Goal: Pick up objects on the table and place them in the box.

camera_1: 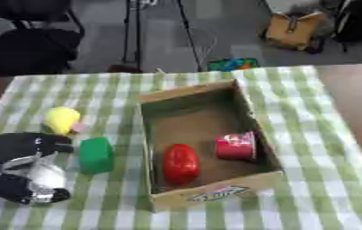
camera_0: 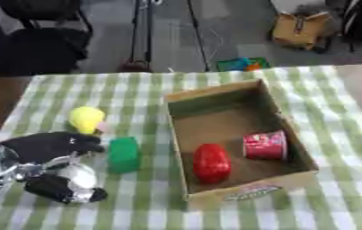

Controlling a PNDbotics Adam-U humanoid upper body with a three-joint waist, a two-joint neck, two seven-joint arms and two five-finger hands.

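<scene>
An open cardboard box (camera_0: pixel 224 93) stands on the checked cloth right of centre. Inside it lie a red oval thing (camera_0: pixel 212 162) and a red cup on its side (camera_0: pixel 265 145). Left of the box a green block (camera_0: pixel 124 154) stands on the cloth. Farther back and left sits a yellow rounded thing (camera_0: pixel 86 119) with a bit of pink at its base. My left hand (camera_0: pixel 51 146) is at the lower left, just left of the green block, fingers and thumb spread toward it, holding nothing. My right hand is out of view.
The green-and-white checked cloth (camera_0: pixel 341 134) covers the table. Beyond the far edge are chairs (camera_0: pixel 46 42), a stand's leg, a brown bag (camera_0: pixel 300 29) and a small blue-green thing (camera_0: pixel 243 64) on the floor.
</scene>
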